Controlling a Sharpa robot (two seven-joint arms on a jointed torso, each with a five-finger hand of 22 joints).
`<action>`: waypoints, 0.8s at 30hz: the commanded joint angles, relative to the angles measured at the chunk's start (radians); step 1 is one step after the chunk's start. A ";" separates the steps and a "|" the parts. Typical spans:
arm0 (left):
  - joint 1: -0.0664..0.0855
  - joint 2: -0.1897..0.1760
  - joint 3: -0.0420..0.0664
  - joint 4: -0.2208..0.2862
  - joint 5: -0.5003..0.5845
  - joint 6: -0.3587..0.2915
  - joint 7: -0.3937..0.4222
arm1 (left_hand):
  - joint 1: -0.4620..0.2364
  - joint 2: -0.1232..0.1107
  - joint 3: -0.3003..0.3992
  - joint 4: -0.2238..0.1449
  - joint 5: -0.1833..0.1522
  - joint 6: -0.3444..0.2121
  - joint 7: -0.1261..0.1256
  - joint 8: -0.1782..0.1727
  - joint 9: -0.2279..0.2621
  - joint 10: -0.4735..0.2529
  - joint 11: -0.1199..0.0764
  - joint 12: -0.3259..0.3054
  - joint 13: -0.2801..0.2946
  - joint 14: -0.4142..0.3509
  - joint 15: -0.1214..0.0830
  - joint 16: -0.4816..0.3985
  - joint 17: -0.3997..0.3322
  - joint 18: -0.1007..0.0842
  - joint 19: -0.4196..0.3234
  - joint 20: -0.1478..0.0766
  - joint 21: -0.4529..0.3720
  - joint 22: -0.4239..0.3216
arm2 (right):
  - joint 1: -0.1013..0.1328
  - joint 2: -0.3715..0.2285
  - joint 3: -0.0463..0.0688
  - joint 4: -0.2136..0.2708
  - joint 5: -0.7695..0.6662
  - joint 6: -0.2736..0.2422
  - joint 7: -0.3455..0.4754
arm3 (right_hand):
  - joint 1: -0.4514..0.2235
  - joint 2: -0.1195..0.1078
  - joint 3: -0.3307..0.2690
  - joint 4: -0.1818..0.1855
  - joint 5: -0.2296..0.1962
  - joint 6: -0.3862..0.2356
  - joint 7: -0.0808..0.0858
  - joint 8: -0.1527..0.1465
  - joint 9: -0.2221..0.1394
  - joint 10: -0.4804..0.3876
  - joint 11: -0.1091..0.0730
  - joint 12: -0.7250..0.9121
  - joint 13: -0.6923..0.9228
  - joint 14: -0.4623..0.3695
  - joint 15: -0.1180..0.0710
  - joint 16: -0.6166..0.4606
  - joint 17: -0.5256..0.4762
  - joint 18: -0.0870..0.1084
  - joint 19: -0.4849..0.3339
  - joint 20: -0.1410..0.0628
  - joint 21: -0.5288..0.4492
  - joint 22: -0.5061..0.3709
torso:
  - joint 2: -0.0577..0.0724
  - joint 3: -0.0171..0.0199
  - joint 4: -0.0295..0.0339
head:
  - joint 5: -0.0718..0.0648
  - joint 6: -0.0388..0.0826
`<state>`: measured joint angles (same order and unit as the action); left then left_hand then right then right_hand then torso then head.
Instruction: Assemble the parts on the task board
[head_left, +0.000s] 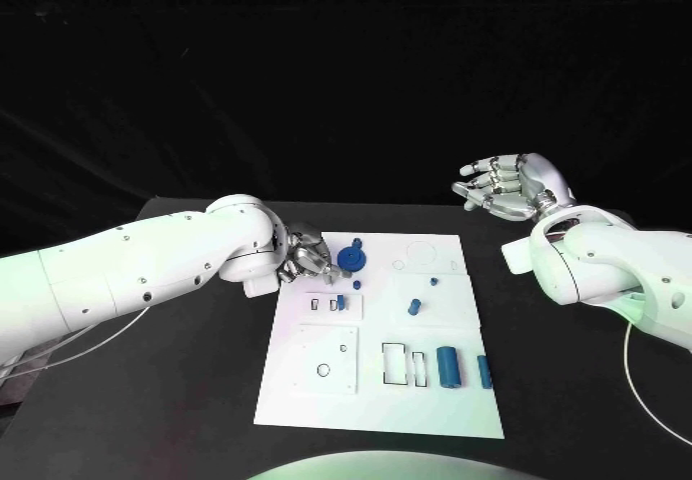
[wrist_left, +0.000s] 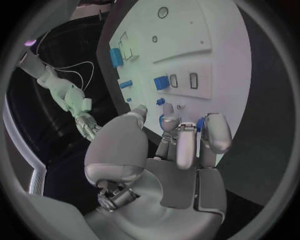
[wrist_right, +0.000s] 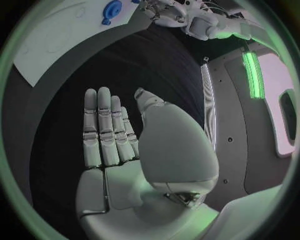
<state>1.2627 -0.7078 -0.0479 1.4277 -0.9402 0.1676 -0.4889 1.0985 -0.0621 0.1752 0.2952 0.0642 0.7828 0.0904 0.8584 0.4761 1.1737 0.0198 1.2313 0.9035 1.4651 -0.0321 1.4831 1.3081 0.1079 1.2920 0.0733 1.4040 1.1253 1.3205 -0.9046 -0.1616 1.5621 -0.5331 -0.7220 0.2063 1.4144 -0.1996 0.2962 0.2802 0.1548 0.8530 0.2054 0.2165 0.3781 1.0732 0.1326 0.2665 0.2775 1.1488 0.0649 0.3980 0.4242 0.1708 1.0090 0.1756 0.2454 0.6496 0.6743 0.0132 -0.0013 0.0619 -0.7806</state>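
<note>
Assembly judged early: several parts (head_left: 451, 366) lay loose on the board (head_left: 310, 400), empty slots remaining. Left hand (head_left: 306, 258) at the far-left edge, fingers narrowed beside a blue disc (head_left: 352, 259). Right hand (head_left: 508, 187) raised far right, fingers apart, holding nothing.

No readable text, label, brand, number or sign anywhere on the task board (head_left: 378, 395).

This looks like a robotics lab: a black table (head_left: 173, 400) before a black backdrop carries a white task board (head_left: 325, 395), with two white robot arms reaching over it.
</note>
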 joint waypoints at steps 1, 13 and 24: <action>0.005 0.017 -0.004 -0.015 -0.064 0.082 -0.031 | -0.009 -0.002 -0.007 0.000 -0.004 -0.008 -0.001 0.003 0.002 -0.004 0.000 0.002 0.002 0.033 -0.007 -0.002 0.041 -0.018 0.003 -0.004 0.004 0.002 | 0.000 0.005 0.000 -0.010 0.120 -0.038 0.080 | -0.004 -0.012 0.009 -0.001 0.000 0.011 0.002 -0.013 -0.009 0.012 0.002 -0.021 -0.046 0.007 0.010 -0.036 -0.013 0.011 0.009 0.008 -0.019 -0.029 | 0.001 0.0010 -0.0010 | 0.006 -0.001; 0.009 0.054 -0.010 -0.034 -0.073 0.126 -0.038 | -0.016 0.004 -0.014 0.000 -0.004 -0.012 0.000 0.004 0.005 -0.014 0.001 -0.004 -0.008 0.030 -0.007 -0.006 0.033 -0.018 0.001 -0.004 0.004 0.001 | 0.000 0.017 0.000 -0.022 0.146 -0.034 0.085 | -0.010 -0.013 0.011 -0.006 0.000 0.014 0.008 -0.034 -0.022 0.015 0.010 -0.042 -0.106 0.006 0.018 -0.089 -0.029 0.010 0.010 0.015 -0.048 -0.072 | 0.004 -0.0002 -0.0014 | 0.005 -0.001; 0.009 0.075 -0.014 -0.050 -0.072 0.169 -0.044 | -0.023 0.017 -0.021 0.000 -0.003 -0.021 0.002 0.001 0.008 -0.032 0.003 -0.015 -0.028 0.025 -0.005 -0.010 0.024 -0.017 -0.006 -0.003 0.001 -0.006 | 0.000 0.027 0.000 -0.025 0.148 -0.027 0.084 | -0.009 -0.012 0.013 -0.009 0.000 0.015 0.008 -0.038 -0.025 0.017 0.009 -0.044 -0.120 0.020 0.016 -0.095 -0.031 0.012 0.021 0.014 -0.049 -0.081 | 0.004 -0.0008 0.0002 | 0.007 -0.004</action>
<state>1.2707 -0.6368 -0.0625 1.3790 -1.0062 0.2922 -0.5273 1.0814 -0.0449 0.1584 0.2950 0.0642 0.7667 0.0927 0.8584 0.4826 1.1452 0.0233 1.2221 0.8769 1.4650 -0.0320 1.4791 1.3079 0.1081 1.2920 0.0733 1.4040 1.1205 1.3205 -0.8794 -0.1620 1.5375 -0.3898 -0.7541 0.2758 1.4057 -0.2083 0.3059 0.2729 0.1547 0.8631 0.2124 0.1835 0.3541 1.0854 0.1402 0.2283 0.1584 1.1631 0.0784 0.3088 0.3945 0.1705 1.0233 0.1898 0.2012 0.5699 0.6781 0.0124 -0.0015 0.0662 -0.7823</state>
